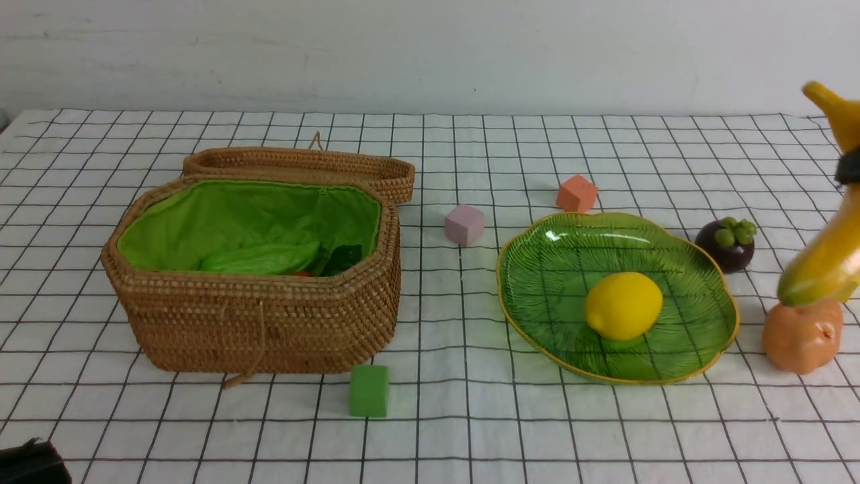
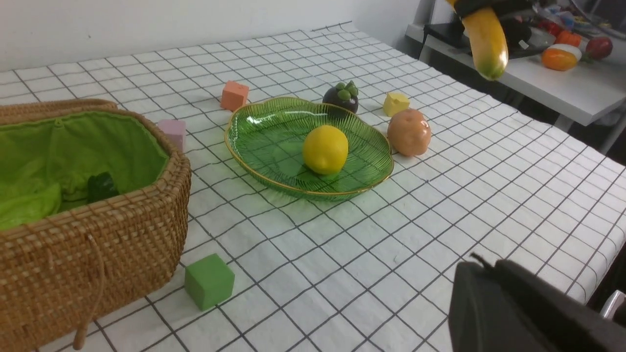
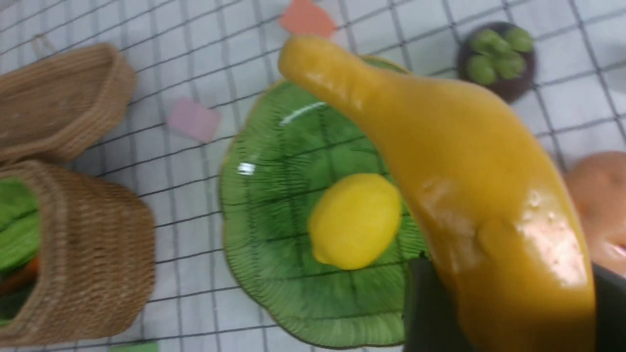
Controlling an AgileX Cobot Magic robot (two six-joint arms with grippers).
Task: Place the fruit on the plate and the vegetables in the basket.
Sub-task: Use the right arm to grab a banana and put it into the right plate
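The plate (image 1: 551, 282) sits on the checked tablecloth (image 1: 470, 417), and only the lemon (image 1: 623, 305) lies in it, close to the middle.

Off the plate's right side the right gripper (image 3: 513, 318) holds the yellow squash up in the air. Its dark jaws clamp the squash from both sides around the middle. The squash hangs steeply tilted, its green-tinged lower tip pointing down, clear of the plate's rim.

On the cloth just beyond the plate's right edge stands the potato (image 1: 801, 335). The mangosteen (image 1: 727, 243) sits at the plate's far right corner, close to the rim but not in the dish. A yellow cube (image 2: 395, 103) lies a little past the mangosteen.

An orange cube (image 1: 576, 193) rests just behind the plate, and a pink cube (image 1: 464, 224) lies off its far left corner.

Well to the plate's left is the basket (image 1: 269, 323), with its lid (image 1: 302, 165) lying open behind it. The cucumber (image 1: 262, 258) lies on the green lining inside. Next to it are a sliver of orange and something dark that I cannot make out. A green cube (image 1: 368, 390) sits on the cloth between basket and plate, nearer the front edge.

The left gripper (image 2: 489, 293) hangs in the air at the near left, far from the plate, its jaws closed on nothing.
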